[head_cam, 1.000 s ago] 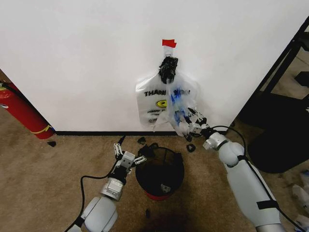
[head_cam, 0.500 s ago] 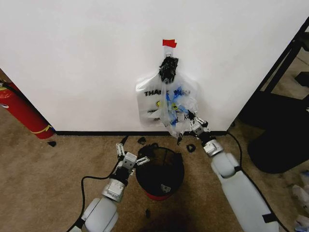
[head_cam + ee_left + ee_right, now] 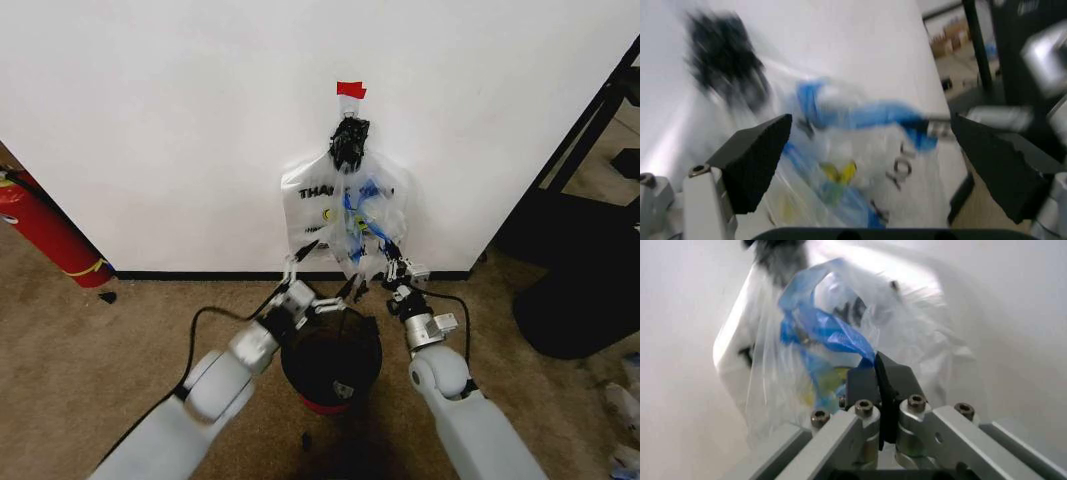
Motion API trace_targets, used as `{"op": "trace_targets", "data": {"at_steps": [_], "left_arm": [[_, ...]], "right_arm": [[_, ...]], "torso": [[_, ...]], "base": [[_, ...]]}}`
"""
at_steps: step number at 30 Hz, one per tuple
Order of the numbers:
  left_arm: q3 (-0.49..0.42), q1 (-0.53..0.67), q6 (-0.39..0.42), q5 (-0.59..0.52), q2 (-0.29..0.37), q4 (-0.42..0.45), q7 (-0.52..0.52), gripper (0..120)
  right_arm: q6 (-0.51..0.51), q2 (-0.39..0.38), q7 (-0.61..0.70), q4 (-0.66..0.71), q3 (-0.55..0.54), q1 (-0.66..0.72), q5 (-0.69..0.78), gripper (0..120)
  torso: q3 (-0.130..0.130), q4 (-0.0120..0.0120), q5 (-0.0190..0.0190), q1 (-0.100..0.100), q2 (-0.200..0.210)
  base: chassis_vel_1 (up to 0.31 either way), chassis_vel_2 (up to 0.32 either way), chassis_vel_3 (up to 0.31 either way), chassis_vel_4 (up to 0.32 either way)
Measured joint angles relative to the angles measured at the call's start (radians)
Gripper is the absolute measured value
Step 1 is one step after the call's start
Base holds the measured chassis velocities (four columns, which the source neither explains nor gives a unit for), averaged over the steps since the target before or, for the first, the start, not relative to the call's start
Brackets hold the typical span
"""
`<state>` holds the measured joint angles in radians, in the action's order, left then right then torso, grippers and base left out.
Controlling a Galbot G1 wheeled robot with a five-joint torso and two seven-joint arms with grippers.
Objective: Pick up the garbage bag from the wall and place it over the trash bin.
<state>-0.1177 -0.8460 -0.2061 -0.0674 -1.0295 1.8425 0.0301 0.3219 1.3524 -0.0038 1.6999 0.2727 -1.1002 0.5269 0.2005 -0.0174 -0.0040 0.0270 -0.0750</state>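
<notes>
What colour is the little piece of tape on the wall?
Red. The tape shows best in the head view, just above the garbage bag.

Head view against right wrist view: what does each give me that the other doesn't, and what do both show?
Head view alone: the bin under the bag, the red tape on the wall, the left gripper open at the bag's lower edge, and a fire extinguisher. Right wrist view alone: the right gripper shut on the bag's lower edge, up close. Both: the bag hanging on the wall, blue patches showing.

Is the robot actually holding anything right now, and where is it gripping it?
Yes: the right gripper pinches the garbage bag at its lower edge. The left gripper is open, holding nothing.
</notes>
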Motion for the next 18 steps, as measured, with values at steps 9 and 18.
{"op": "trace_targets", "data": {"at_steps": [9,18], "left_arm": [[-0.073,0.088,0.055,0.002,-0.018,-0.122,-0.042,99],[-0.149,0.098,0.088,0.014,-0.033,-0.109,-0.059,97]], "right_arm": [[0.023,0.046,-0.029,0.015,0.065,-0.046,0.15,0],[0.033,0.056,-0.052,0.044,0.083,-0.058,0.18,0]], "torso": [[0.0,0.0002,0.0002,0.0,0.0],[0.0,0.0,0.0002,0.0,0.0]], "base": [[0.0,0.0,0.0,0.0],[0.0,0.0,0.0,0.0]]}}
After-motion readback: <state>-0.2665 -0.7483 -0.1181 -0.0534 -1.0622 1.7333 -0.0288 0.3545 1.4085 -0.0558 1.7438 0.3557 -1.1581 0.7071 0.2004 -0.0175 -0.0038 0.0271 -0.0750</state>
